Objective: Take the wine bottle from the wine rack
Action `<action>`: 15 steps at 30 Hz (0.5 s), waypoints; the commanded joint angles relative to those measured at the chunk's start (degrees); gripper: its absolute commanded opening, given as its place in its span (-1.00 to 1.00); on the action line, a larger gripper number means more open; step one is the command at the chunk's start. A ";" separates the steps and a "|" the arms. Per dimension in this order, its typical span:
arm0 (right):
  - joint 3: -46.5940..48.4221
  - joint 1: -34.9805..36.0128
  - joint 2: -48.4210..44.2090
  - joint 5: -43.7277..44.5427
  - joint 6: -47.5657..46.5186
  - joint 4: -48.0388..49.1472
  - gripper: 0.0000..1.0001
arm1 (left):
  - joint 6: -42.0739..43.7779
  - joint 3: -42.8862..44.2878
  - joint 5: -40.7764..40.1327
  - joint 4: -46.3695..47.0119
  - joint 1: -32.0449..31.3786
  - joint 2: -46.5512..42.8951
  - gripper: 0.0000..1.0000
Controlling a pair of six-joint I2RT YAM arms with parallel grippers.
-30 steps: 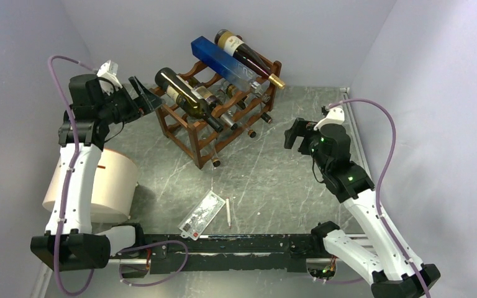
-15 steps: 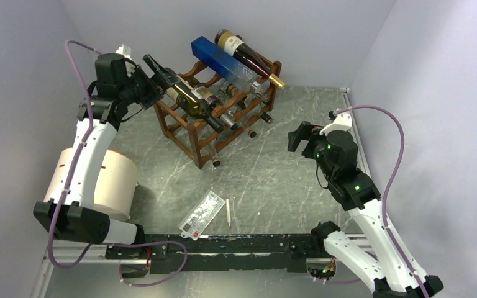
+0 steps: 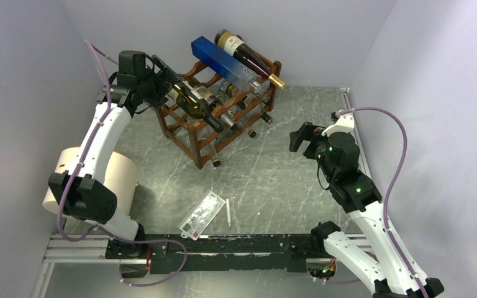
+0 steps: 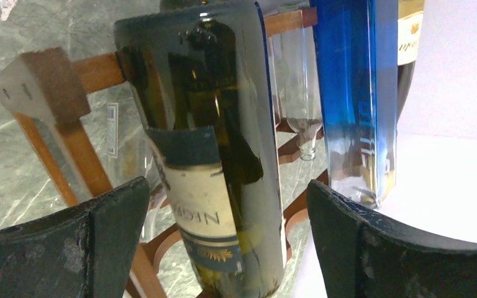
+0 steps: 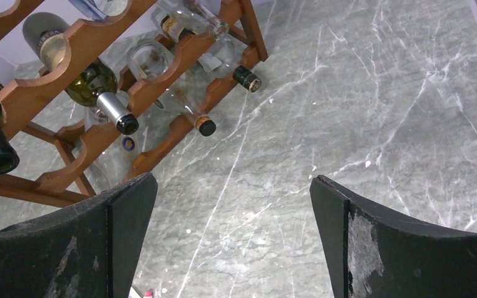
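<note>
Dark-green glass wine bottle (image 4: 217,124) lying base-first just ahead of wide-open, empty left jaws, long axis pointing away along reddish-brown scalloped wooden rack (image 4: 77,152), right jaws open too, well apart.

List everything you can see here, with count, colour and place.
wine rack: 1, reddish-brown, far centre
wine bottle: 1, dark green, rack top, left end
blue bottle: 1, blue, rack top, middle
dark bottle: 1, gold-capped, rack top, right
foil-capped bottle: 1, green, lower tier
clear bottles: several, count unclear, lower tiers
cylinder: 1, cream, left edge
packet: 1, white, near centre
pen: 1, white, beside packet
table: 1, grey marble
left gripper: 1, black, open astride the wine bottle
right gripper: 1, black, open, over the table
</note>
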 commanded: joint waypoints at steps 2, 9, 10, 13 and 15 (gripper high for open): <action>-1.22 0.37 -1.28 2.12 0.27 -0.13 1.00 | -3.00 4.75 -5.37 -2.21 -2.09 3.37 0.98; -0.60 0.38 -1.39 5.05 -0.82 -1.17 1.00 | -9.13 10.35 -14.19 -10.95 -3.45 7.56 0.98; -0.55 0.32 -1.50 5.21 -0.97 -1.18 1.00 | -10.06 12.10 -14.60 -12.56 -3.54 8.68 0.99; -0.76 0.32 -1.71 5.46 -1.16 -0.84 0.99 | -10.67 12.72 -13.99 -12.36 -4.01 10.21 0.99; -0.90 0.33 -1.70 5.56 -1.03 -0.82 1.00 | -10.82 12.07 -14.03 -10.73 -4.51 10.32 0.99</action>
